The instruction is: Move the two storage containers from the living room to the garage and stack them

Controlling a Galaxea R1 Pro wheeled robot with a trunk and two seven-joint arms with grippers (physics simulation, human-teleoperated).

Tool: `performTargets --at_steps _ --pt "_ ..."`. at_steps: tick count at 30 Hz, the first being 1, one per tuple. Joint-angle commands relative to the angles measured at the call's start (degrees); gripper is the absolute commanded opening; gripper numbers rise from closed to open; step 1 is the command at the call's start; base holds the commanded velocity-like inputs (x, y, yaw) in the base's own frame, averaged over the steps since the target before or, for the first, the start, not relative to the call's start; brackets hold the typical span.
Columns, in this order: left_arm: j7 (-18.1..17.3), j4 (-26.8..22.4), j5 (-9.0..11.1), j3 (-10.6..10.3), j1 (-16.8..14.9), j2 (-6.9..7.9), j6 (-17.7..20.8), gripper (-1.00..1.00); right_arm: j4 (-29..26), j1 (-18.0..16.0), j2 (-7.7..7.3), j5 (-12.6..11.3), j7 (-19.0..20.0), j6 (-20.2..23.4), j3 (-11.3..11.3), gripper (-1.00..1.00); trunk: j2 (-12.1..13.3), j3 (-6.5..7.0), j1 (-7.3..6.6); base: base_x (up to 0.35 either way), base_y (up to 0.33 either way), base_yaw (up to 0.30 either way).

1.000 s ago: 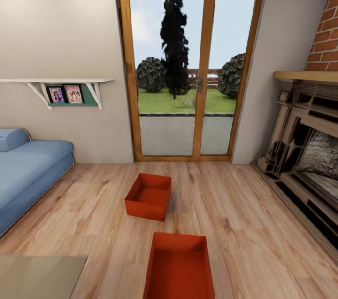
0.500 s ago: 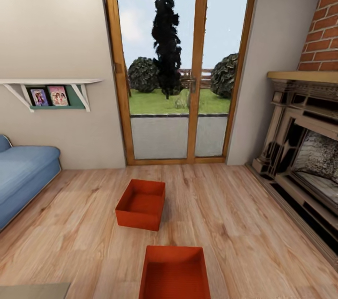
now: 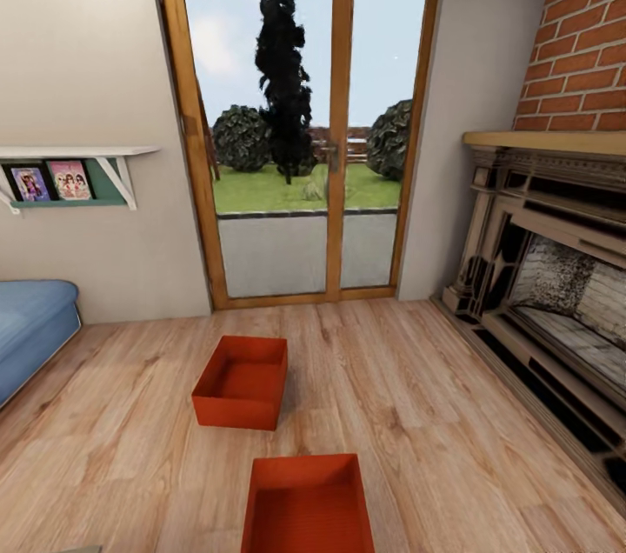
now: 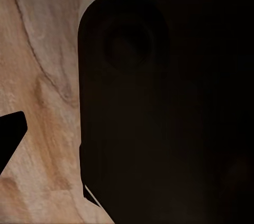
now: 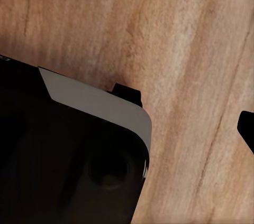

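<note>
Two orange-red open-topped storage containers stand on the light wood-plank floor of the living room. The farther container sits a little left of centre, short of the glass doors. The nearer container lies at the lower edge of the head view, which cuts off its near side. Both are empty. In the left wrist view my left gripper hangs over bare planks beside the robot's dark body, fingers apart. My right gripper is also open above the planks, holding nothing.
Wood-framed glass doors fill the far wall. A brick fireplace with a raised hearth runs along the right. A blue sofa juts in at the left under a wall shelf. Open floor lies around both containers.
The whole head view has shifted: the camera has moved closer and turned right, so sofa, doors and containers slid left. The containers themselves stay put.
</note>
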Motion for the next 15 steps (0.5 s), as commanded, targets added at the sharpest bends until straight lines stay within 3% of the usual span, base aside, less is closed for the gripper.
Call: performTargets --at_steps 1,15 --pt "0.02 0.0 0.12 0.05 -0.02 0.0 -0.11 1.0 0.11 -0.04 0.04 -0.5 -0.12 -0.24 0.49 1.0 -0.03 -0.06 0.0 0.0 0.0 -0.014" --pt "0.03 0.0 0.13 0.05 -0.02 0.0 -0.1 1.0 0.11 -0.04 0.06 -0.5 -0.12 -0.19 0.49 1.0 -0.03 -0.06 0.0 0.0 0.0 -0.001"
